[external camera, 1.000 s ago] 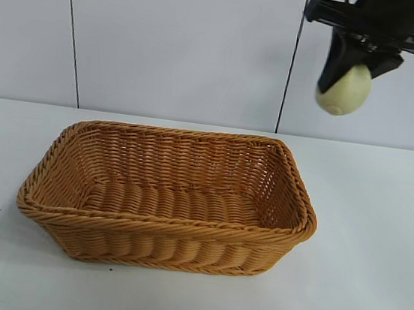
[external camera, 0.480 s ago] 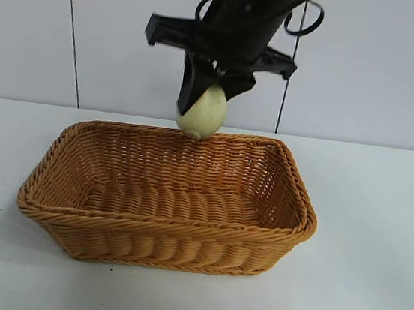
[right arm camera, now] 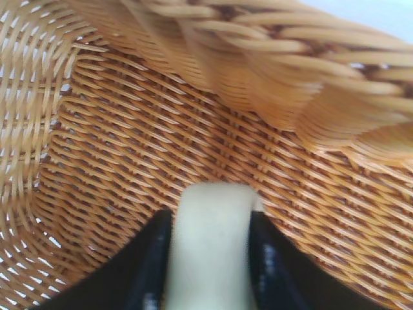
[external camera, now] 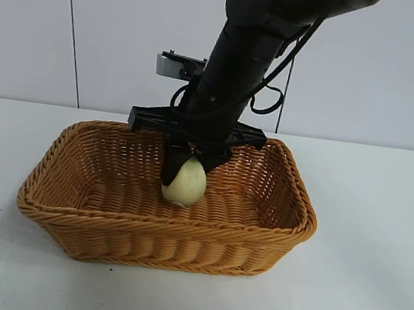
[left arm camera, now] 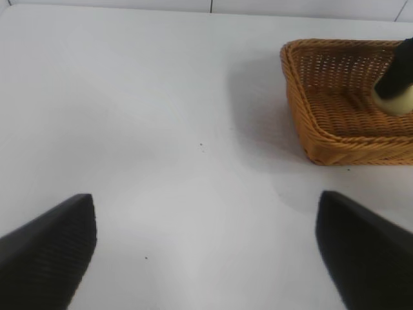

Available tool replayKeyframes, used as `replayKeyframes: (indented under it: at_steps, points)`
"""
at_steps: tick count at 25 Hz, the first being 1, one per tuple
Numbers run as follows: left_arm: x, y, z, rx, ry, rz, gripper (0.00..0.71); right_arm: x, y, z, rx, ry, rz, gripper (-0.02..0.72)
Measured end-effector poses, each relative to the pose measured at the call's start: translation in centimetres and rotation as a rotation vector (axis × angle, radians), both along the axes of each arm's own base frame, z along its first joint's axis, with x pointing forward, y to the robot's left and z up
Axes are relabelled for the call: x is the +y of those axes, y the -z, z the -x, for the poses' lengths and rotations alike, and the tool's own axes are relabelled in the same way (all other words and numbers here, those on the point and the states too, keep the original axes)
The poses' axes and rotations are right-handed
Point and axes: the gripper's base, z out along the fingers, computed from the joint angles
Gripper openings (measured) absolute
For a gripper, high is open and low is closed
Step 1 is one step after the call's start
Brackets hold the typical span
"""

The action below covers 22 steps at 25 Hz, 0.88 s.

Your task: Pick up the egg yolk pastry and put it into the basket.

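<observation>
The egg yolk pastry (external camera: 185, 183), a pale yellowish round bun, is held on edge low inside the orange-brown wicker basket (external camera: 160, 229), close to its woven floor. My right gripper (external camera: 180, 173) reaches down into the basket from above, shut on the pastry. In the right wrist view the pastry (right arm camera: 210, 248) sits between the two black fingers (right arm camera: 150, 265), both touching it, over the basket's floor (right arm camera: 129, 148). My left gripper (left arm camera: 203, 197) hangs open over bare table, with the basket (left arm camera: 298, 97) and pastry (left arm camera: 397, 103) farther off.
The basket stands in the middle of a white table (external camera: 377, 244) with a white panelled wall behind it. Bare tabletop lies on all sides of the basket.
My right gripper has carried the pastry from high at the right, leftward over the basket's back rim, and down into the basket. The left gripper has not moved.
</observation>
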Motion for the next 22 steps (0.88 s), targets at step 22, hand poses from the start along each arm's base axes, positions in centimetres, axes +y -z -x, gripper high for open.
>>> replayKeyframes:
  at_steps: [22]
  points:
    - [0.0,0.0,0.0,0.0,0.0,0.0,0.664,-15.3,-9.7,-8.8,-0.233,0.319,0.161,0.647]
